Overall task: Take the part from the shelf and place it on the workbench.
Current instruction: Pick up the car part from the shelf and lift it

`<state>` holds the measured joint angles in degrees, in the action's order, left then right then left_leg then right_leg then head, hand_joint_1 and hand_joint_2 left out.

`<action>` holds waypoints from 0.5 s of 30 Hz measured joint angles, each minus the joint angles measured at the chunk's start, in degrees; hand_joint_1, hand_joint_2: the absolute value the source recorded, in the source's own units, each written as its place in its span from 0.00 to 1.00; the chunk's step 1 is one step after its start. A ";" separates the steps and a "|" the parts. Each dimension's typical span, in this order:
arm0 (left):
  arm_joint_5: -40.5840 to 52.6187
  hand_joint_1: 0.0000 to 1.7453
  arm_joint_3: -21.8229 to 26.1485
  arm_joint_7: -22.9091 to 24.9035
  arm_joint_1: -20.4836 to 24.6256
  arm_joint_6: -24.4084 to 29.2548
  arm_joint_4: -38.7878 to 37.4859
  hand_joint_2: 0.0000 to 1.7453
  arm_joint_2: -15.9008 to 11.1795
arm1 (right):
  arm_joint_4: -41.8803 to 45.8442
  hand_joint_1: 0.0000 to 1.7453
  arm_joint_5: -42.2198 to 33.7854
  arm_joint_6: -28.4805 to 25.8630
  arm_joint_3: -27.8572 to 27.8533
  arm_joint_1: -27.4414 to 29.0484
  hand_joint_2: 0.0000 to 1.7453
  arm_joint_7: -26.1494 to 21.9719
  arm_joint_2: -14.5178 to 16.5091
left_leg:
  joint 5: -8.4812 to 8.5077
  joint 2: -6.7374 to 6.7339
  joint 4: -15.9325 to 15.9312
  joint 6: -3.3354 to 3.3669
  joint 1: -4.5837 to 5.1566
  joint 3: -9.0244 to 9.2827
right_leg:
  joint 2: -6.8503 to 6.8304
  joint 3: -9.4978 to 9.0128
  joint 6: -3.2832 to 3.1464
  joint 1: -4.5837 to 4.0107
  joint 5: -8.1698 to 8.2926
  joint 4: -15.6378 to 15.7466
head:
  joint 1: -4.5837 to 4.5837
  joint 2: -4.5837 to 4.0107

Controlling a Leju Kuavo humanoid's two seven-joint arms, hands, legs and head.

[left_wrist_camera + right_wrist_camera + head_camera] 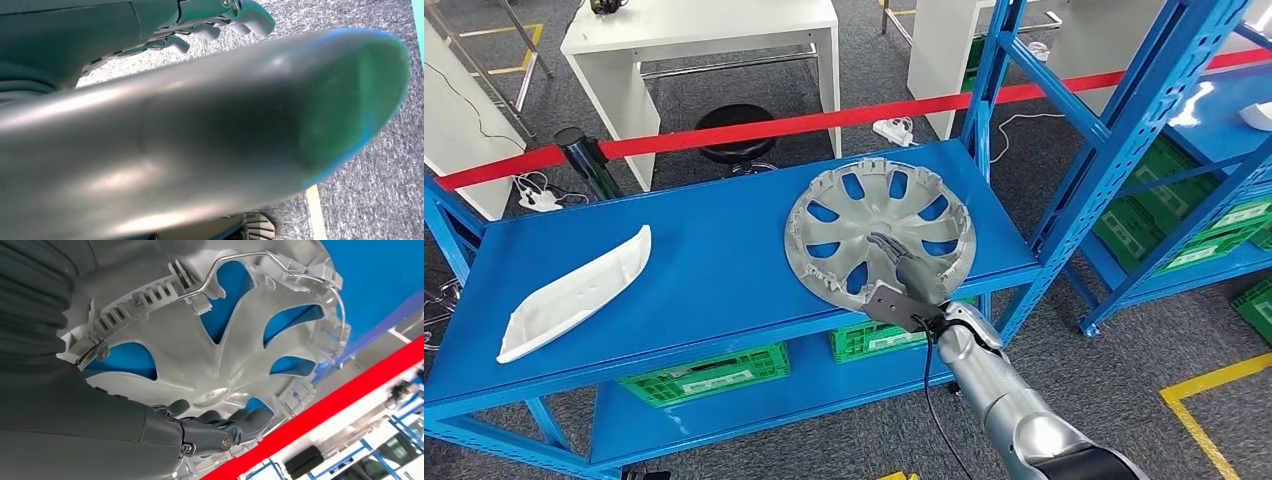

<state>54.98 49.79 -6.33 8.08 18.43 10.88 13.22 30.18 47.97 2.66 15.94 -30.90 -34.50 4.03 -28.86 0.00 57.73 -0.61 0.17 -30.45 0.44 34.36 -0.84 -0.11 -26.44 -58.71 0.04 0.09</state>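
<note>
On the top board of the shelf (714, 260) lie two parts. The wheel cover (879, 238) lies flat near the right end, inner side up, its near rim reaching the front edge. The long panel (576, 293) lies near the left end, slanting from the front left corner toward the middle, well apart from the wheel cover. The right hand (904, 285) comes in over the front edge and rests on the wheel cover, its fingers (227, 424) toward the hub. On the lower board stand crates (704, 374), below the front edge. Behind the shelf runs a barrier tape (824, 120); behind that stand a stool (736, 135) and a white table (699, 40). A second shelf (1194, 180) stands to the right.
</note>
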 joint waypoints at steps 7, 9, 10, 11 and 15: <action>-0.19 0.00 0.02 0.08 -0.06 0.61 0.00 0.00 0.00 | -1.84 1.00 0.96 -0.65 0.16 -1.10 1.00 0.96 0.10 | 0.00 0.01 0.00 0.00 0.00 0.12 | -0.02 -0.15 0.00 0.00 0.00 0.01 | 0.00 0.00; -0.20 0.00 0.02 0.05 -0.07 0.63 0.00 0.00 0.00 | -2.10 1.00 1.00 -0.69 0.19 -1.29 1.00 1.05 0.10 | 0.00 0.04 0.00 0.01 0.00 0.12 | -0.05 -0.17 0.01 0.00 0.00 0.01 | 0.00 -0.01; -0.21 0.00 0.02 0.02 -0.07 0.64 0.00 0.00 0.00 | -2.21 1.00 0.99 -0.68 0.19 -1.38 1.00 1.07 0.10 | 0.01 0.05 0.00 0.01 0.00 0.12 | -0.06 -0.18 0.01 0.00 0.00 0.01 | 0.00 0.00; -0.21 0.00 0.02 -0.01 -0.06 0.66 0.00 0.00 0.00 | -2.31 1.00 0.99 -0.66 0.20 -1.47 1.00 1.10 0.10 | 0.01 0.07 0.00 0.01 0.00 0.12 | -0.07 -0.19 0.01 0.00 0.01 0.01 | 0.00 0.01; -0.21 0.00 0.02 -0.08 -0.02 0.92 0.00 0.00 0.01 | -2.60 1.00 0.99 -0.58 0.26 -1.84 1.00 1.39 0.17 | 0.01 0.07 0.00 0.01 0.00 0.12 | -0.06 -0.19 0.01 0.00 0.01 0.02 | 0.00 0.00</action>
<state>54.77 49.81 -6.40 8.06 19.35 10.88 13.23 27.58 48.96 2.08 16.20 -32.74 -33.11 4.20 -28.85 0.07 57.73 -0.60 0.17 -30.33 0.38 34.17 -0.83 -0.11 -26.44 -58.69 0.04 0.09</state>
